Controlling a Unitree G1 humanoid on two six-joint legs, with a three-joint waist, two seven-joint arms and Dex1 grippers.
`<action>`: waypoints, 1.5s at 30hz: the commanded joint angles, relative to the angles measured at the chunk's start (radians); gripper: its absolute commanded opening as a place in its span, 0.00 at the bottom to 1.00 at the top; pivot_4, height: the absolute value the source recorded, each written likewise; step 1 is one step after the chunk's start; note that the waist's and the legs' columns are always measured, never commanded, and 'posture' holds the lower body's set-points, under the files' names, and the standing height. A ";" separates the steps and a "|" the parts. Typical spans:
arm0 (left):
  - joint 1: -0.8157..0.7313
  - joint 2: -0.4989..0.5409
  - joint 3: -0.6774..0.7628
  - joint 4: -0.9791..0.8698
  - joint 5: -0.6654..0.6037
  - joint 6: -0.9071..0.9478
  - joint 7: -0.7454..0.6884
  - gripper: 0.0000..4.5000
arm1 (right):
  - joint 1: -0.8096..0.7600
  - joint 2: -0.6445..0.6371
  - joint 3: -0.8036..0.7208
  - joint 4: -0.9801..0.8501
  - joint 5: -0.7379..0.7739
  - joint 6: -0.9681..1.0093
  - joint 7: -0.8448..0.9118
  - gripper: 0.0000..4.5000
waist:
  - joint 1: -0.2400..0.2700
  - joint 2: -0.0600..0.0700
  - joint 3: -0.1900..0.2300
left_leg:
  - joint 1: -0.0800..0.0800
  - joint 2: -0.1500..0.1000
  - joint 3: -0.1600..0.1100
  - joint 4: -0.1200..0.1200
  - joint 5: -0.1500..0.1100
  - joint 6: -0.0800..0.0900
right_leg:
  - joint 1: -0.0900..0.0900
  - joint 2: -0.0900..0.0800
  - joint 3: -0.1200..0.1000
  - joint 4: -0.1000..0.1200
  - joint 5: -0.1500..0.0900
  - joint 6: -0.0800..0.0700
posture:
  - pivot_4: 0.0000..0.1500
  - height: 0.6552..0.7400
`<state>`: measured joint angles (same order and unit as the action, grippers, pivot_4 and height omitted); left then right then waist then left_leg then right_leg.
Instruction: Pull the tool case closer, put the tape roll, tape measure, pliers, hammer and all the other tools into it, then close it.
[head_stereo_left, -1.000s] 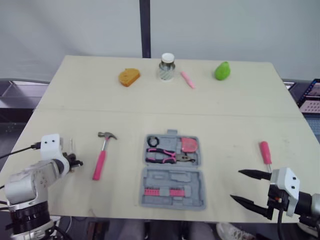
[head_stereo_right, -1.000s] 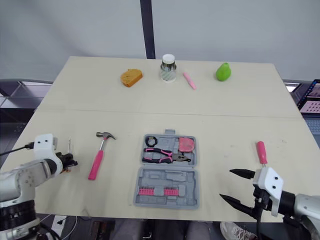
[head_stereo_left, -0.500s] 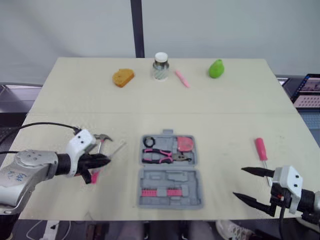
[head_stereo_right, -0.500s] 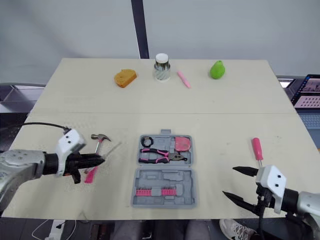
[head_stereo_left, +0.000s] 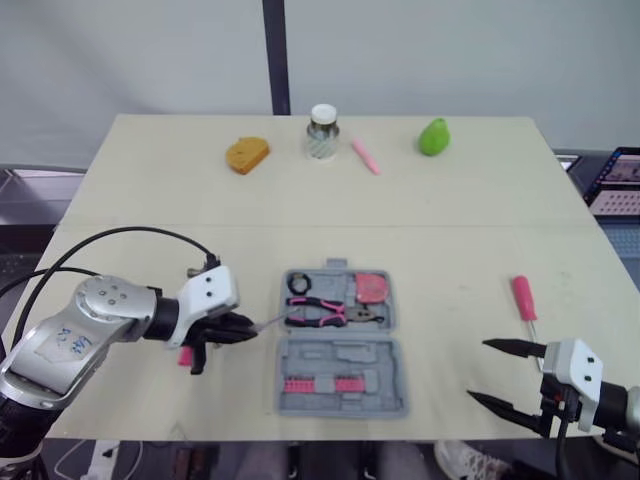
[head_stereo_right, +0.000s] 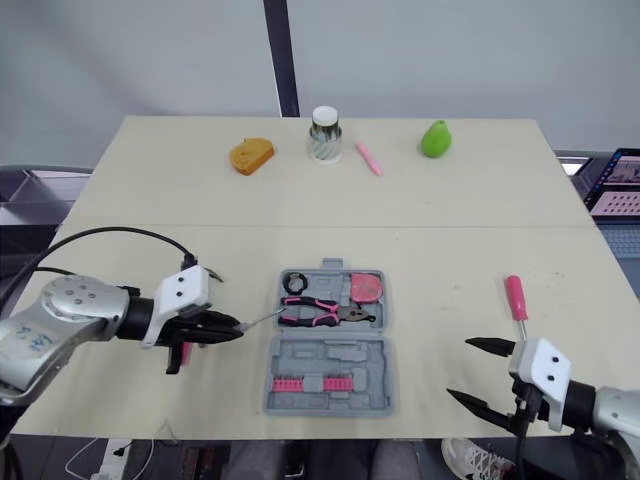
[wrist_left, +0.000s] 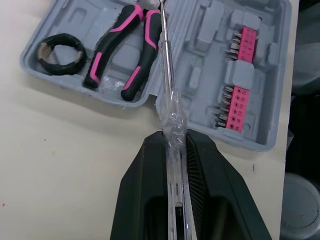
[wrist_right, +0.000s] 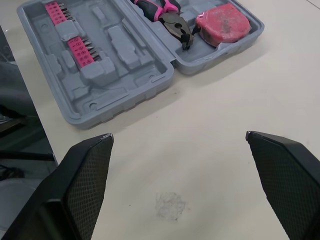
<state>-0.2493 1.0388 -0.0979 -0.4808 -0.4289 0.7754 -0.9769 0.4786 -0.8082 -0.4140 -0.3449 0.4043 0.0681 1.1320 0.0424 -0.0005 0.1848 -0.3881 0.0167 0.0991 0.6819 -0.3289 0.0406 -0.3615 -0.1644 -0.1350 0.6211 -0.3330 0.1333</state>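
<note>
Where the pale table (head_stereo_left: 450, 200) meets the middle of its front edge, the grey tool case (head_stereo_left: 350, 352) lies open, a row of pink bits (head_stereo_left: 307, 385) in its near half. The left gripper (wrist_left: 174, 136), just beside the case's left side, pinches a clear-handled screwdriver (wrist_left: 167, 70) whose shaft reaches over the rim, with its tip above the pliers (head_stereo_left: 325, 312). The right gripper (head_stereo_left: 480, 370) hangs by the front right corner, fingers spread wide around nothing. The hammer (head_stereo_left: 185, 356) lies under the left arm, the end of its pink handle poking out. A pink-handled screwdriver (head_stereo_left: 524, 297) lies near the right edge. In the case's far half, the pliers sit in front of the tape measure (head_stereo_left: 375, 288) on the right and the tape roll (head_stereo_left: 299, 284) on the left.
</note>
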 joint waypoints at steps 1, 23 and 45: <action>-0.011 0.002 0.009 -0.024 -0.001 0.001 -0.008 0.01 | 0.005 -0.006 -0.022 -0.006 0.009 -0.012 0.007 1.00 | -0.001 0.000 0.000 | 0.000 0.000 0.000 0.000 0.000 0.000 | 0.000 0.000 0.000 0.000 0.000 0.000 | 1.00 0.47; -0.499 -0.194 -0.495 0.106 0.351 -0.048 -0.212 0.01 | 0.050 0.034 -0.031 -0.029 -0.018 -0.039 -0.035 1.00 | 0.003 0.000 0.000 | -0.002 -0.001 -0.002 0.002 0.004 0.002 | 0.001 0.005 0.006 -0.001 0.001 0.003 | 1.00 0.47; -0.636 -0.390 -0.703 0.133 0.510 0.218 -0.204 0.01 | 0.081 0.028 -0.041 -0.021 -0.031 -0.067 -0.028 1.00 | 0.008 0.000 0.001 | -0.002 -0.002 -0.004 0.003 0.005 0.004 | 0.002 0.003 0.005 0.000 0.001 0.003 | 1.00 0.47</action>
<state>-0.8839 0.6585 -0.8000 -0.3074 0.0798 0.9584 -1.1917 0.5539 -0.7765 -0.4301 -0.3517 0.3727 0.0192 1.1035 0.0506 -0.0001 0.1854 -0.3905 0.0145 0.0952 0.6849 -0.3239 0.0443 -0.3599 -0.1612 -0.1300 0.6214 -0.3316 0.1363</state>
